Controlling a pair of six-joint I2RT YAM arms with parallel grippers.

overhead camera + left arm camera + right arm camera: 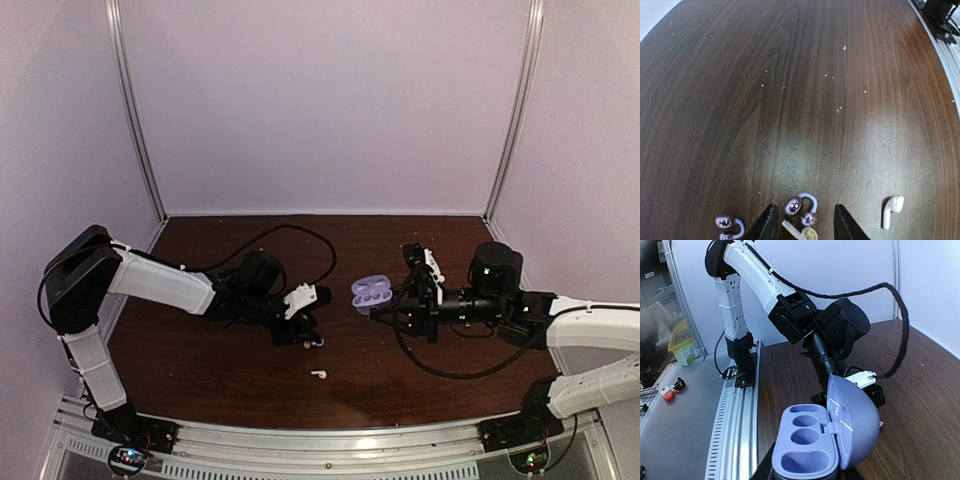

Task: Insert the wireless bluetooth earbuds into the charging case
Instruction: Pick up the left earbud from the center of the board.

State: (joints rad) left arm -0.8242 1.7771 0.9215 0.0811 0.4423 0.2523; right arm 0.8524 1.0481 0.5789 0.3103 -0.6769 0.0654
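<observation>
My left gripper is open and low over the dark wooden table. A purple clip-shaped earbud and a white stemmed earbud lie between its fingers, touching neither. Another purple earbud lies just left of the left finger. A second white earbud lies apart to the right, also seen in the top view. The purple charging case has its lid up and its wells empty. My right gripper is shut on the case, right of the left gripper.
A black cable loops over the back of the table behind the left arm. An aluminium rail runs along the near edge. White walls stand close at the back and both sides. The left arm fills the right wrist view beyond the case.
</observation>
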